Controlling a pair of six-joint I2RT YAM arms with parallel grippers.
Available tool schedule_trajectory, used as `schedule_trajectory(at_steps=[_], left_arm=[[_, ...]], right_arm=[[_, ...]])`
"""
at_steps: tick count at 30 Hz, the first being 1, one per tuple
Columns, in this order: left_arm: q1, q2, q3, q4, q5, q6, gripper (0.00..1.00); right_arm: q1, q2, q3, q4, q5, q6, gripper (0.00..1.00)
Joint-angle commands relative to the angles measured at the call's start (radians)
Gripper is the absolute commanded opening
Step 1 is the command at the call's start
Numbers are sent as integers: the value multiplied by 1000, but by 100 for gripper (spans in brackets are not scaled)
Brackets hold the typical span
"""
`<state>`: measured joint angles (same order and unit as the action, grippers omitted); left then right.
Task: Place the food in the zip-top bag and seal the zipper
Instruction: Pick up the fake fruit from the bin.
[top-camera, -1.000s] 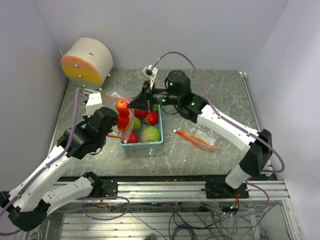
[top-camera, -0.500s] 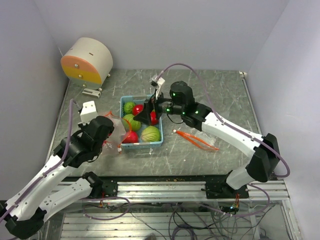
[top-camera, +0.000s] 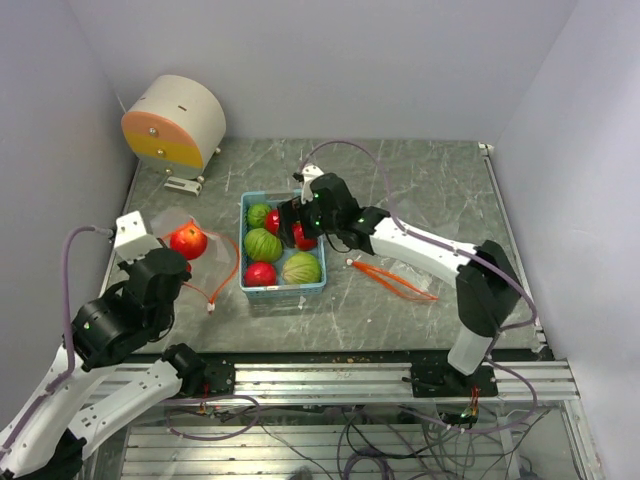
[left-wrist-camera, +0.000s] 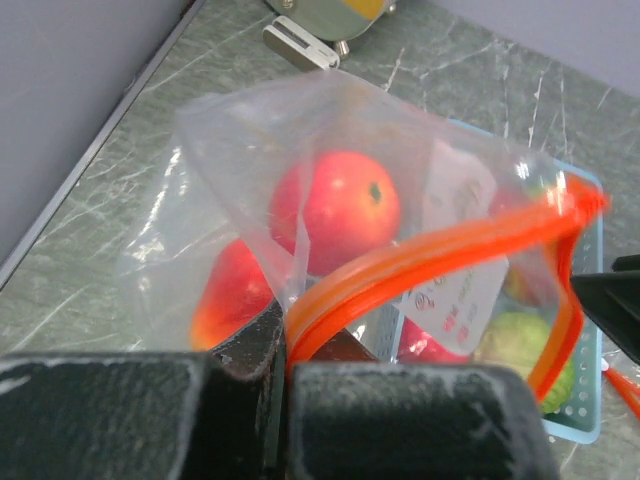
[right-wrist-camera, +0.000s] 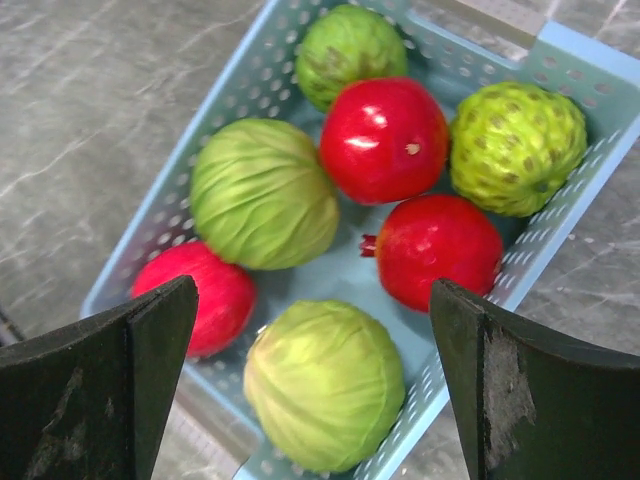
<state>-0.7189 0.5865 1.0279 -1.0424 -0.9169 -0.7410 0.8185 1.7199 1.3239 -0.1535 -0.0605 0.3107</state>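
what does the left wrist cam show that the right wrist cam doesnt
Only the left wrist view: the clear zip-top bag holding two red fruits, its orange zipper pinched in the left gripper. Only the right wrist view: all seven basket fruits, three red and four green, below the open right gripper. Both: the light blue basket and the grey table.

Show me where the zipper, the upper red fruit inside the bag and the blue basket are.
zipper (left-wrist-camera: 430, 252), left wrist view, middle of the orange strip.
upper red fruit inside the bag (left-wrist-camera: 335, 210), left wrist view, centre of its skin.
blue basket (top-camera: 290, 289), top external view, its near wall.
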Motion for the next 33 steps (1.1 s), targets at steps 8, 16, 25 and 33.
schedule_trajectory(at_steps=[8, 16, 25, 33], left_arm=[[3, 9, -17, 49, 9, 24, 7], [3, -15, -27, 68, 23, 51, 7], [3, -16, -34, 71, 28, 59, 7], [3, -21, -40, 76, 37, 54, 7]], right_arm=[[-4, 323, 273, 22, 174, 35, 100], [-1, 481, 377, 6, 193, 54, 99], [39, 566, 379, -35, 293, 31, 81], [41, 442, 255, 5, 277, 28, 26]])
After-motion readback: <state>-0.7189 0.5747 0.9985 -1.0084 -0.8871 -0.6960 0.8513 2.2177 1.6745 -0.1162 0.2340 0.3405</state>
